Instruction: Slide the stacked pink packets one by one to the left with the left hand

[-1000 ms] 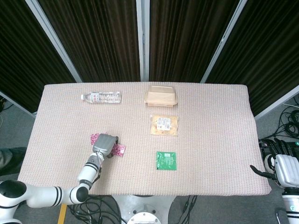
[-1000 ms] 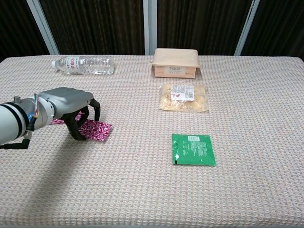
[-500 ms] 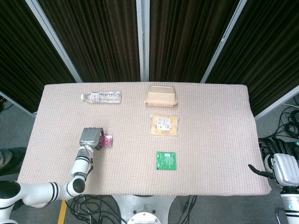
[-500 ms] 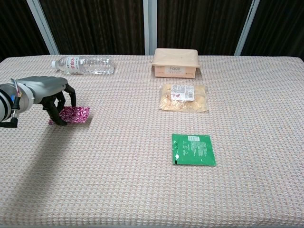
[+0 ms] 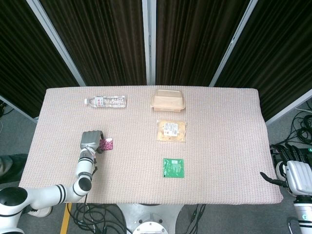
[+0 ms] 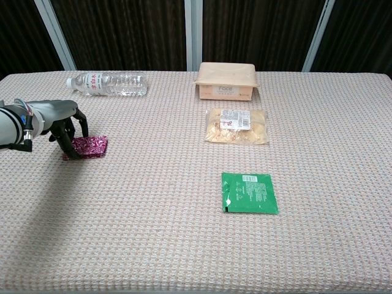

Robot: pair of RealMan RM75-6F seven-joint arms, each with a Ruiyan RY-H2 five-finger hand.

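Pink patterned packets (image 6: 89, 146) lie on the woven table mat (image 6: 184, 245) at the left, also seen as a small pink patch (image 5: 107, 144) in the head view. My left hand (image 6: 60, 122) arches over their left edge with its fingertips down on them; in the head view the left hand (image 5: 91, 141) hides part of them. How many packets lie there I cannot tell. My right hand (image 5: 291, 169) hangs off the table's right edge with fingers spread, holding nothing.
A water bottle (image 6: 107, 84) lies at the back left. A beige lidded box (image 6: 225, 81) stands at the back middle, a clear snack bag (image 6: 236, 125) in front of it, and a green sachet (image 6: 248, 192) nearer the front.
My left hand has slid to the left across the mat, dragging the pink packet with it. The right hand has barely moved.
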